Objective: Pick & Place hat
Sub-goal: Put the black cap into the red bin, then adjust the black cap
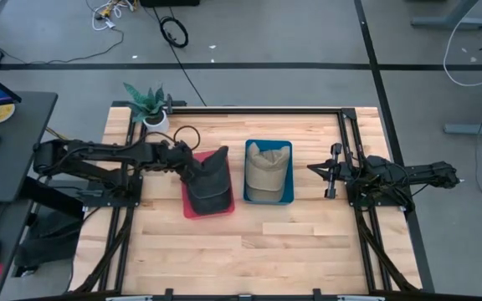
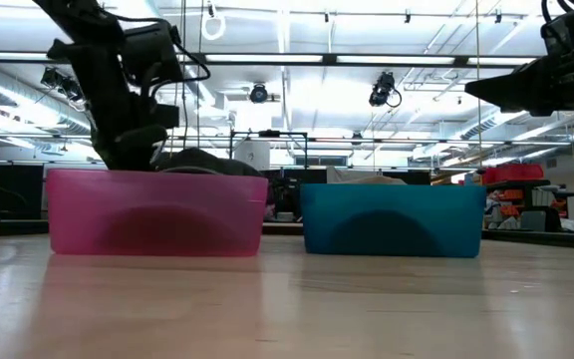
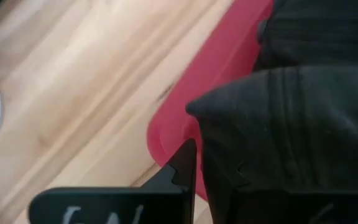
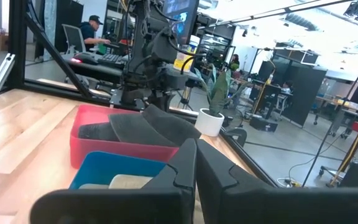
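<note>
The dark hat (image 1: 210,180) sits in the red bin (image 1: 192,209) on the wooden counter (image 1: 291,242), part of it standing up above the bin's rim on the side nearest my left arm. My left gripper (image 1: 192,164) is down at that raised edge, and in the left wrist view its fingers (image 3: 185,165) are pinching the dark ribbed fabric just above the bin's wall. Just beside the red bin stands a blue bin (image 1: 289,174) with a tan hat (image 1: 266,171) lying in it. My right gripper (image 1: 331,171) hangs above the counter, apart from the blue bin, with its fingers (image 4: 185,168) pressed together on nothing. A potted plant (image 1: 149,104) stands at the counter's far corner.
</note>
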Controlling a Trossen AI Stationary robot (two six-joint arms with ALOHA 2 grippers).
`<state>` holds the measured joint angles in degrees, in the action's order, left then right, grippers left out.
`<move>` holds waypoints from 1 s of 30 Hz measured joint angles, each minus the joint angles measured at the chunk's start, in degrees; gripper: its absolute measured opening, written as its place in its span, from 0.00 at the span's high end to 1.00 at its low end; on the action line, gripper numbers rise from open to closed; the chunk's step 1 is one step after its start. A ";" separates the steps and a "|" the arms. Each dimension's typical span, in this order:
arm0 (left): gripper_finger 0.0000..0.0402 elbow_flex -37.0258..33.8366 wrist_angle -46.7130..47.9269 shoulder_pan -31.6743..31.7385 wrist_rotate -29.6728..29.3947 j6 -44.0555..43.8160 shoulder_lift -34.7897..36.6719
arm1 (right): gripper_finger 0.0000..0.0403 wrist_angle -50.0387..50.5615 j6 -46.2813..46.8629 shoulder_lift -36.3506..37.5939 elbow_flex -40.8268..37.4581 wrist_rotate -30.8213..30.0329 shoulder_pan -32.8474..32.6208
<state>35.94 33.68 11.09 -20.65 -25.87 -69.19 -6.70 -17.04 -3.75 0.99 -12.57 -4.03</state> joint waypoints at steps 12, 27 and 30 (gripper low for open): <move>0.93 8.47 5.31 -2.82 -6.11 -0.50 0.00 | 0.97 -0.07 0.00 0.00 0.00 -0.01 0.02; 0.93 10.08 -26.28 -8.22 -3.80 13.34 -6.86 | 0.97 -0.04 0.00 0.00 0.00 -0.01 0.02; 0.93 10.10 -28.81 -8.12 -2.69 14.88 -9.87 | 0.97 -0.05 0.00 0.00 0.00 -0.01 0.02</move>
<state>46.04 4.88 2.98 -23.34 -10.98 -79.06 -6.74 -17.04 -3.75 0.99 -12.58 -4.01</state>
